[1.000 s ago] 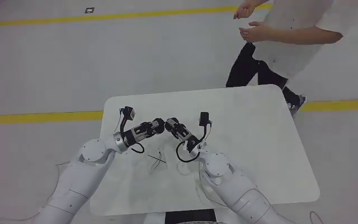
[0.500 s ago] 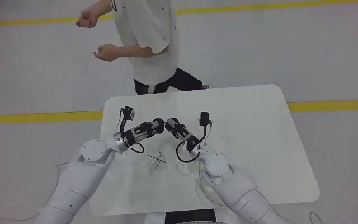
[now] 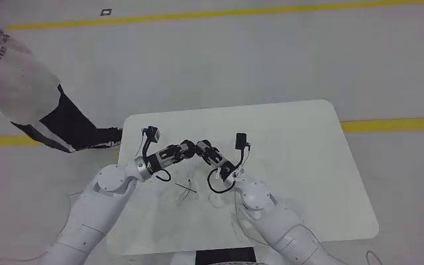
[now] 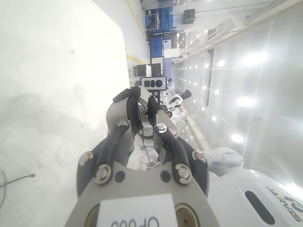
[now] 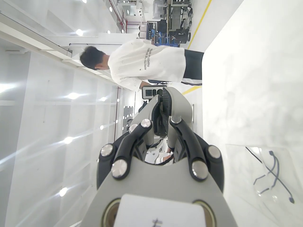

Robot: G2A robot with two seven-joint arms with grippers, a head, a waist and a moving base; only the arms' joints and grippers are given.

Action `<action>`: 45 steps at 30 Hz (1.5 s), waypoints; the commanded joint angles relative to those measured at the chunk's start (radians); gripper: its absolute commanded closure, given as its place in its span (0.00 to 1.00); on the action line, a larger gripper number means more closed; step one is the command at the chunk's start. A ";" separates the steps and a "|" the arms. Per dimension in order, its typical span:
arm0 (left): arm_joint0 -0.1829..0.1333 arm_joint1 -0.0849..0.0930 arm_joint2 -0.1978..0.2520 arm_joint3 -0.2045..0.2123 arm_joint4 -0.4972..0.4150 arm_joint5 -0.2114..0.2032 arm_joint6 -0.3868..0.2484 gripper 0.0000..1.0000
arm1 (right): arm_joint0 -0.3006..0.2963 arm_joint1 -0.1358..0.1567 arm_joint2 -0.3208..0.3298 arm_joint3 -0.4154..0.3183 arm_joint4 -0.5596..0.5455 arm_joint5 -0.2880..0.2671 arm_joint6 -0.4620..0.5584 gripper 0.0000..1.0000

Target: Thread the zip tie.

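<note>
Above the white table point(image 3: 291, 165) my two grippers meet tip to tip. My left gripper point(image 3: 188, 147) point(image 4: 143, 101) has its fingers nearly together, and a thin dark strand that looks like a zip tie runs between them. My right gripper point(image 3: 201, 146) point(image 5: 161, 103) faces it with its pads pressed shut; I cannot see whether anything is between them. Two spare black zip ties point(image 3: 185, 190) point(image 5: 272, 173) lie crossed in a clear bag on the table under the arms. One tie end point(image 4: 26, 177) shows in the left wrist view.
The table's far edge point(image 3: 225, 111) lies a short way beyond the grippers. Bare tabletop stretches to the right point(image 3: 311, 192). A yellow floor line point(image 3: 59, 138) runs behind the table.
</note>
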 commanded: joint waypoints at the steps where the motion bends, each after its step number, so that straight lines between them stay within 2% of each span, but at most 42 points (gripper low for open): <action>1: 0.000 0.000 0.000 0.001 0.001 0.000 0.000 0.89 | -0.001 -0.001 0.000 0.000 0.000 -0.002 0.001 1.00; 9: 0.001 -0.001 -0.001 0.001 0.003 0.003 0.000 0.89 | -0.006 -0.002 0.005 -0.004 -0.005 -0.008 0.004 1.00; 14: 0.001 -0.001 -0.001 0.003 0.003 0.003 0.001 1.00 | -0.008 -0.003 0.007 -0.006 -0.006 -0.010 0.008 1.00; 22: 0.000 -0.002 -0.002 0.004 0.002 -0.001 -0.003 1.00 | -0.009 -0.005 0.010 -0.006 -0.003 -0.010 0.010 1.00; 23: 0.000 -0.002 -0.003 0.004 0.002 -0.003 -0.004 1.00 | -0.009 -0.005 0.011 -0.005 -0.002 -0.010 0.010 0.80; 24: 0.001 -0.002 -0.005 0.004 0.001 -0.004 -0.005 1.00 | -0.009 -0.005 0.013 -0.005 0.000 -0.009 0.009 0.09; 25: 0.002 -0.002 -0.006 0.004 0.001 -0.005 -0.006 1.00 | -0.009 -0.005 0.015 -0.005 0.001 -0.008 0.008 0.00; 36: 0.023 0.006 -0.037 0.004 0.001 -0.018 -0.022 1.00 | -0.039 0.005 0.071 -0.028 0.002 -0.007 -0.005 0.00; 39: 0.028 0.007 -0.042 0.010 -0.014 -0.034 -0.041 1.00 | -0.054 0.008 0.090 -0.035 0.007 -0.007 -0.003 0.00; 45: 0.026 0.006 -0.042 0.007 -0.020 -0.037 -0.051 1.00 | -0.056 0.009 0.091 -0.036 0.007 -0.008 -0.003 0.00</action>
